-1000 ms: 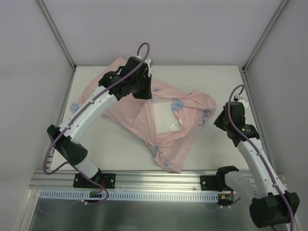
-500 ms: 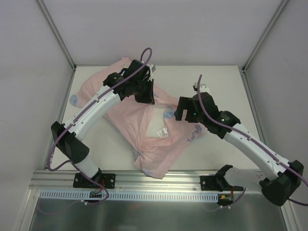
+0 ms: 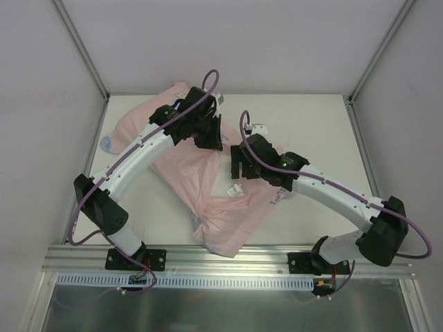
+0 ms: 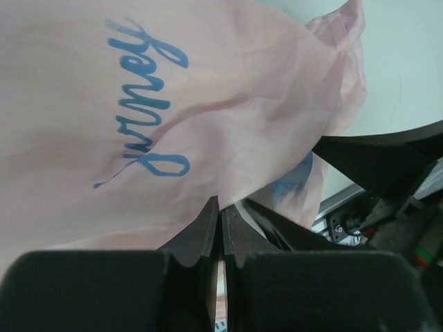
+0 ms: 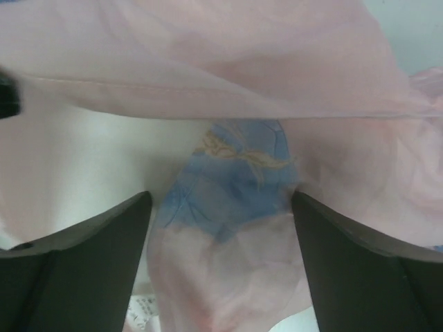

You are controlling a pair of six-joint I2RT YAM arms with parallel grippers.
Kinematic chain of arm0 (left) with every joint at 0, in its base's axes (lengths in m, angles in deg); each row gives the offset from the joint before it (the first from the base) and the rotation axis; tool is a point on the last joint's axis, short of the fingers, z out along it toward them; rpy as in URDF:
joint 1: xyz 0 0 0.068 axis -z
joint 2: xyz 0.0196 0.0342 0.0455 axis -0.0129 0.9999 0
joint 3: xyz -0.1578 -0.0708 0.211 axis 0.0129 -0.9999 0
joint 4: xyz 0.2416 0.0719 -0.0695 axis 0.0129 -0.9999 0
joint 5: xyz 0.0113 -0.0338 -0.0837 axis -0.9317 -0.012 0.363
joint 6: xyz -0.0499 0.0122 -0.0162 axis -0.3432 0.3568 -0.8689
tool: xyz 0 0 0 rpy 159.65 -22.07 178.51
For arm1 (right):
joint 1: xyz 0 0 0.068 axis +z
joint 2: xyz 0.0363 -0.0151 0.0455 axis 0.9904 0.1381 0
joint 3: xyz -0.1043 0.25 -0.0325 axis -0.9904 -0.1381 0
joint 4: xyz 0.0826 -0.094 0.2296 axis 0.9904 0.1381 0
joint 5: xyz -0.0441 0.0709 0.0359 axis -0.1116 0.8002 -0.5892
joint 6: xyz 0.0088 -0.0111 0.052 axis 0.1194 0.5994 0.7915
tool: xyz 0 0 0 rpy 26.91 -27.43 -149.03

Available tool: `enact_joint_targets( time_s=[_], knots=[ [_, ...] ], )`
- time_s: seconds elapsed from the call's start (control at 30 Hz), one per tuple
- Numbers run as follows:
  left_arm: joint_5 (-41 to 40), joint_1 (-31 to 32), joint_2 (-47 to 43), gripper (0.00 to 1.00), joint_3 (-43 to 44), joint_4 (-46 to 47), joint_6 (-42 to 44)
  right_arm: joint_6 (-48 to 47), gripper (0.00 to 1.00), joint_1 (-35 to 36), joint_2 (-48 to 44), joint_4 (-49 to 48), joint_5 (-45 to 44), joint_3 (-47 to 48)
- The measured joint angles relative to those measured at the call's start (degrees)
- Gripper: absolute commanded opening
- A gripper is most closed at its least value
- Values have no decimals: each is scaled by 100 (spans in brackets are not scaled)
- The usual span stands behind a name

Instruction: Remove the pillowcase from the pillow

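The left end effector [image 4: 220, 207] is clamped on the pink pillowcase [image 3: 208, 200], the right end effector [image 5: 221, 200] wide open just above it; stripping looks underway, and the right should next grip cloth.

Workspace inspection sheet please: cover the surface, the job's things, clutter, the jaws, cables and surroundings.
Surface: white table, its left and middle covered by fabric.
Job's things: pillowcase spread rumpled, pink side up; pillow not clearly seen.
Clutter: nothing seen.
Grippers: left gripper jaws shut on pillowcase; right gripper jaws open, close over the pillowcase.
Cables: purple cables loop along both arms.
Surroundings: white walls; metal rail at the near edge.
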Motion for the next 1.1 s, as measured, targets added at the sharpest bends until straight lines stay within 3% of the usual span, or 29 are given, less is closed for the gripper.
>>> enact_joint_targets(
  time_s=[0.03,0.1,0.13,0.23,0.33,0.47,0.6,0.7,0.77,0.8,0.87,0.9,0.93,1.1],
  knots=[
    [0,0,0,0,0,0,0,13,70,-26,79,35,-50,-11],
    [0,-2,0,0,-4,0,0,52,60,-149,103,44,-81,-168],
    [2,-11,-4,0,-15,4,0,94,48,-271,44,20,-70,-291],
    [20,-15,-17,0,-101,31,2,205,32,-743,-389,-136,-31,-841],
    [63,-20,-17,0,-197,44,2,291,25,-1226,-1084,-249,28,-1449],
    [173,-50,-17,0,-295,136,2,348,23,-1681,-1816,-343,195,-2096],
    [199,-46,-17,0,-422,175,0,431,70,-1875,-2068,-354,313,-2422],
    [197,-50,-17,0,-459,166,2,431,85,-1923,-2116,-273,302,-2505],
    [199,-50,-17,0,-459,166,2,415,84,-1945,-2122,-208,267,-2507],
    [201,-50,-17,0,-457,166,2,413,77,-1950,-2124,-195,254,-2503],
    [236,-50,-17,0,-459,166,2,404,59,-1950,-2124,-133,201,-2457],
    [278,-50,-17,0,-459,168,2,407,43,-1950,-2129,-116,173,-2420],
    [299,-50,-17,0,-461,173,2,402,38,-1952,-2144,-103,133,-2385],
    [319,-50,-17,0,-634,258,7,424,37,-2398,-2605,68,-28,-2365]
  ],
)
